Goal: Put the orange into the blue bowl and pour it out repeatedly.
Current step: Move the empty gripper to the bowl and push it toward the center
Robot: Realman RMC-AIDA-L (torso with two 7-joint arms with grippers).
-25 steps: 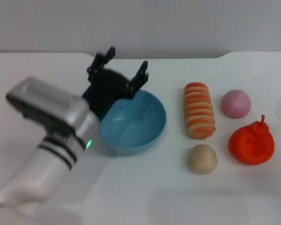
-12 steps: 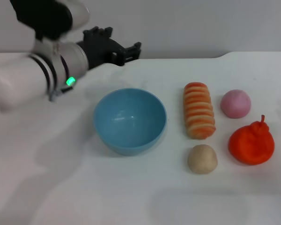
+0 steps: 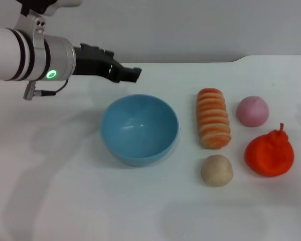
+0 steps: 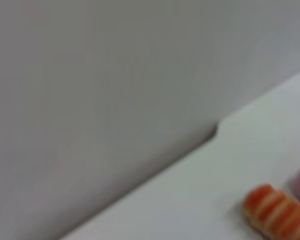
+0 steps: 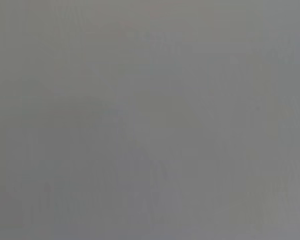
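Since the earlier frames, the left gripper (image 3: 126,73) has turned to a slanted pose near the table's far edge; the arm is now stretched in from the left edge. Its fingers are spread; nothing is seen held. Bowl, fruit and the other items have not shifted.

Orange (image 3: 269,153): lying near the right edge, well apart from the gripper, on the opposite side of the bowl. Roughly round, no clear long axis; stem tip pointed up and toward the far edge. Bowl upright, mouth up, just in front of the gripper, toward the near edge.

Count: one bowl, one orange, one striped roll (image 3: 213,118) with long axis running far edge to near edge, one pink ball (image 3: 252,111), one tan ball (image 3: 216,170).

Right gripper not seen in any view.
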